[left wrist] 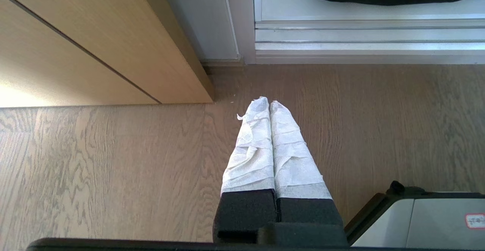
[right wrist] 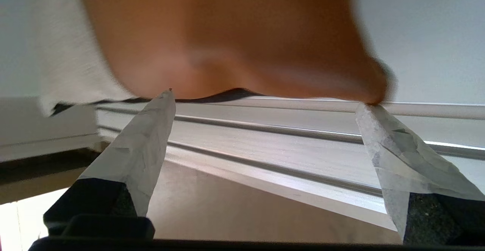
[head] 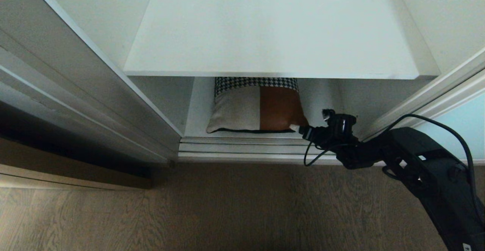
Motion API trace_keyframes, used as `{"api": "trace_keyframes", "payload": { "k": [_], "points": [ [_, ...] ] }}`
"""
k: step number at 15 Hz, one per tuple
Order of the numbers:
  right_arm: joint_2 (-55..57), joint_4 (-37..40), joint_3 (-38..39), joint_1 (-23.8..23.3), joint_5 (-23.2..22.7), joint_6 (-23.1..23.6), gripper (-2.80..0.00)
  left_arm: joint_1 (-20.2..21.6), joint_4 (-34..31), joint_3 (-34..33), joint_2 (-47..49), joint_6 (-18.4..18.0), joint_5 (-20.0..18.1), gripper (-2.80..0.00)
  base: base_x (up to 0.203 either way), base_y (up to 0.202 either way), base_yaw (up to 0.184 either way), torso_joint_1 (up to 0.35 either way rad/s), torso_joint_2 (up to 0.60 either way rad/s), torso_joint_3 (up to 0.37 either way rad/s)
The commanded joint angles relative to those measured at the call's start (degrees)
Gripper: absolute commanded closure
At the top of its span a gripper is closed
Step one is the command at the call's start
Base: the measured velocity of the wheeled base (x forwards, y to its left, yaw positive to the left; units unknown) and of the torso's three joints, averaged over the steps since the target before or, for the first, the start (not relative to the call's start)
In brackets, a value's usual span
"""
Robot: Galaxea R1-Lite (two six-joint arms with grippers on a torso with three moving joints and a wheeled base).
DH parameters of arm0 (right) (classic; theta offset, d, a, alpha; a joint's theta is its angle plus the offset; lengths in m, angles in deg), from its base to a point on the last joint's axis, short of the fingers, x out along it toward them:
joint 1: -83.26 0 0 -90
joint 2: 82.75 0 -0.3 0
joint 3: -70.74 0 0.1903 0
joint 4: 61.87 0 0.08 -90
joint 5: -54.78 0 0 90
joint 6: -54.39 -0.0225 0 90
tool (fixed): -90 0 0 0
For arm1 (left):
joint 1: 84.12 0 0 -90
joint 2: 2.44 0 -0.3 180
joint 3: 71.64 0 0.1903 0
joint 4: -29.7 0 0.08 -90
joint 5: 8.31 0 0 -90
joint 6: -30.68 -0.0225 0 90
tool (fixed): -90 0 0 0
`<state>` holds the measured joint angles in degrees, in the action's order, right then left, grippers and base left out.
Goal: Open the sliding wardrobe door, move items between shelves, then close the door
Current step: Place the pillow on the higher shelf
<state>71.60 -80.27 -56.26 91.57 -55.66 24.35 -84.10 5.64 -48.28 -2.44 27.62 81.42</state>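
Note:
The patchwork cushion (head: 257,107) lies on the lower shelf (head: 197,111), under the broad white upper shelf (head: 273,35). It shows a houndstooth strip at the back, then cream and rust-orange panels. My right gripper (head: 297,128) reaches to its near right corner from low on the right. In the right wrist view that gripper (right wrist: 265,102) is open wide, and its taped fingertips (right wrist: 166,97) meet the near edge of the cushion's orange panel (right wrist: 227,35) with nothing between them. The sliding wardrobe door (head: 460,130) stands pushed to the right. My left gripper (left wrist: 269,101) hangs shut and empty over the floor.
Silver door tracks (head: 242,147) run along the wardrobe's bottom front, directly beneath my right fingers. A grey frame panel (head: 75,92) borders the opening on the left. A tan wooden door (left wrist: 75,54) stands left of the wardrobe. Wood-grain floor (head: 189,213) lies in front.

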Motion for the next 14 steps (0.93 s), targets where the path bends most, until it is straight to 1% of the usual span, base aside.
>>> {"api": "trace_keyframes", "payload": {
  "k": [1,8,14],
  "points": [
    [0.6,0.3,-1.1,-1.2,0.0,-0.1,-2.80,0.1,0.0,-0.1,0.1,0.0,0.0,0.00,0.000,0.000,0.000,0.000,0.00,0.000],
    [3.2,3.3,-7.1,-1.4,-0.1,-0.1,-2.80,0.0,0.0,-0.1,0.1,0.0,0.0,0.00,0.000,0.000,0.000,0.000,0.00,0.000],
    [2.5,3.7,-7.4,-1.3,-0.6,-0.1,-2.80,0.1,0.0,-0.1,0.1,0.0,0.0,0.00,0.000,0.000,0.000,0.000,0.00,0.000]
  ]
}}
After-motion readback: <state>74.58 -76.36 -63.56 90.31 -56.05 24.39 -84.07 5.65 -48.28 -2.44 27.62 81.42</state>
